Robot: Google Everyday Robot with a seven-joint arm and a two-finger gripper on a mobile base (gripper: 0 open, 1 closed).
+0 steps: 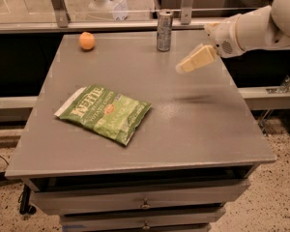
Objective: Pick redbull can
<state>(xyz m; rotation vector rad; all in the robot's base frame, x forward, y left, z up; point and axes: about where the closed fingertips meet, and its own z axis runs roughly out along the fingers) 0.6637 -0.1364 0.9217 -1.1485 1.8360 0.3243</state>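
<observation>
The redbull can [164, 31] stands upright near the far edge of the grey table [193, 124], a slim silver-grey can with bluish markings. My gripper [182, 67] hangs above the table on the right, at the end of the white arm [251, 30], pointing left and down. Its tip is a short way to the right of the can and in front of it, not touching it.
An orange fruit [87, 40] sits at the far left of the table. A green Kettle chip bag [104, 112] lies flat at the front left. A metal rail and posts [186, 4] run just behind the can. Drawers [145, 204] are below the tabletop.
</observation>
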